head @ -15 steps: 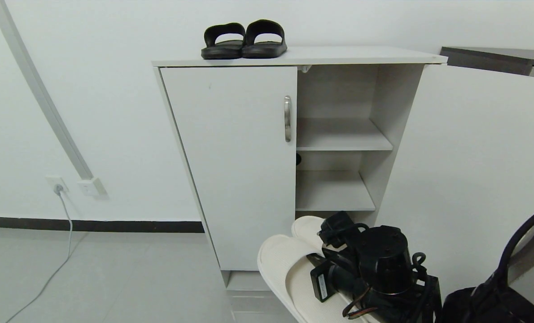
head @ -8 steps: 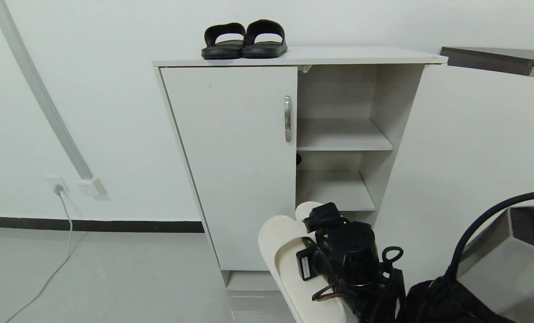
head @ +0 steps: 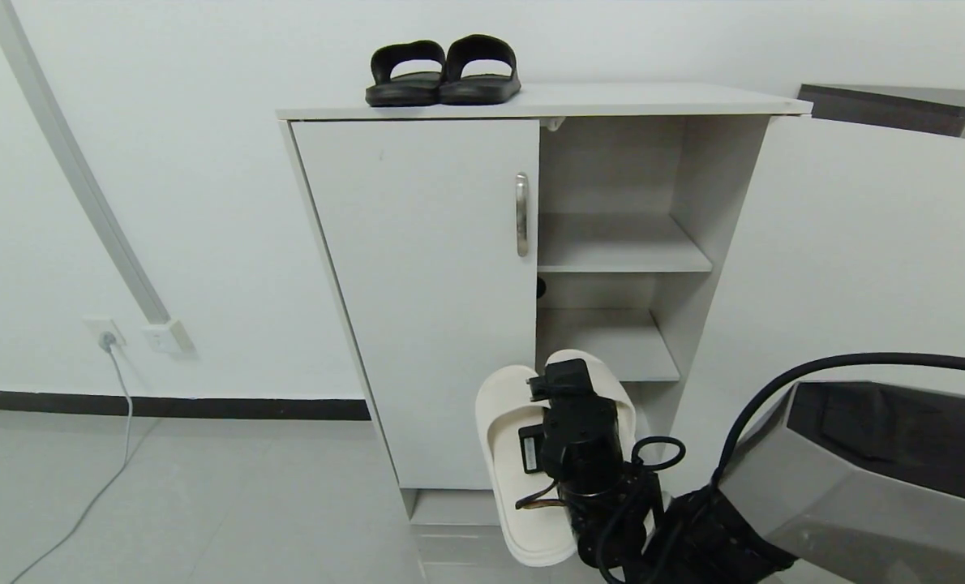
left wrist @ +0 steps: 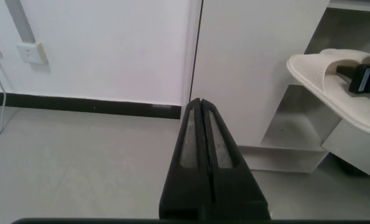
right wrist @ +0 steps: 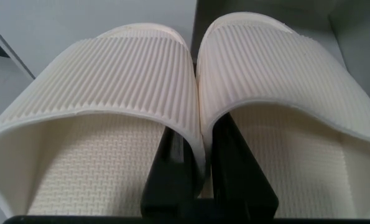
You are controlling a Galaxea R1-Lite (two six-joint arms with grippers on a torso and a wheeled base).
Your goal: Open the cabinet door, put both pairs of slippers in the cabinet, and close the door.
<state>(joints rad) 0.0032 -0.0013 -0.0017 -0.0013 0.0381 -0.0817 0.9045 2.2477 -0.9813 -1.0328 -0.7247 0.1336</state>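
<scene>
Head view: the white cabinet (head: 418, 308) stands against the wall with its left door shut and its right door (head: 855, 243) swung wide open, baring an upper shelf (head: 620, 243) and a lower shelf (head: 612, 345). A pair of black slippers (head: 443, 73) sits side by side on the cabinet top, above the shut door. The right gripper (head: 559, 381) holds the pair of white slippers (head: 515, 422) in the air in front of the cabinet's lower part, toes up and pointing towards the front edge of the lower shelf. A wall socket (head: 103, 332) with a cable is low on the wall, well to the left.

Left wrist view: the left gripper (left wrist: 200, 143) has its fingers pressed together over the grey floor. The white slippers (left wrist: 321, 68) hang beyond it, beside the shut door.

Right wrist view: the right gripper (right wrist: 203, 162) pinches the white slippers (right wrist: 122, 74) by their touching inner edges, the two ribbed straps side by side just past its fingers (right wrist: 172, 168)
</scene>
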